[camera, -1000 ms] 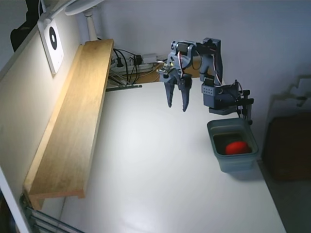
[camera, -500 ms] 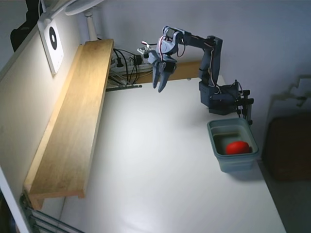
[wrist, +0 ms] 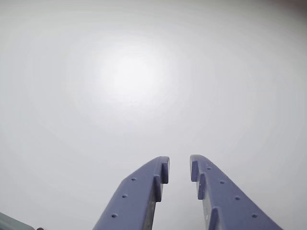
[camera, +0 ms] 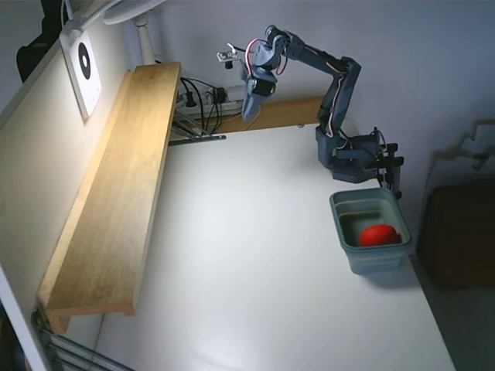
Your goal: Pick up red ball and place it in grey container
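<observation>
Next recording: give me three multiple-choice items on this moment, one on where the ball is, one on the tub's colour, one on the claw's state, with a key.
1. Where is the red ball?
A. on the wooden shelf
B. inside the grey container
C. between the claw's tips

2. What colour is the container?
A. grey-green
B. yellow
C. white

3. What state is the claw in?
A. clamped on the ball
B. slightly open and empty
C. hidden from both views

Key:
1 B, the fixed view shows the ball within the tub's walls.
2 A, its rim and sides are grey-green.
3 B, the wrist view shows a bare gap between the tips.
</observation>
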### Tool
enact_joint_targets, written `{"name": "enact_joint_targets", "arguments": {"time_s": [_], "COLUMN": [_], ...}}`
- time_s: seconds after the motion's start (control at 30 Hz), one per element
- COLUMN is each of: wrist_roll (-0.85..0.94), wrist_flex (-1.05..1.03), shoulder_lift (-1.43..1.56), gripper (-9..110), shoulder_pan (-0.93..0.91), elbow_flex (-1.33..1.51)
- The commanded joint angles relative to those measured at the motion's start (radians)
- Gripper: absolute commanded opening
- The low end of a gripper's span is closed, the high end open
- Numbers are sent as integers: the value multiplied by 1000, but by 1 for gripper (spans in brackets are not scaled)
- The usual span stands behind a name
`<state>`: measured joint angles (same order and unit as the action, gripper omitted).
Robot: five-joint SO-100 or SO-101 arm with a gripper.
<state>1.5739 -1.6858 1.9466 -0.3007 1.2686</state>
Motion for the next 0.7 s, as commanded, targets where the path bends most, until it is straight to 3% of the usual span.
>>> {"name": "enact_joint_targets", "arguments": {"time_s": [0.0, 0.67], "wrist_roll": [-3, -3], "wrist_flex": [-31, -59], "shoulder_lift": [64, 134], "gripper": [1, -3], "shoulder_pan": [-78, -223], "elbow_flex": [18, 54]}}
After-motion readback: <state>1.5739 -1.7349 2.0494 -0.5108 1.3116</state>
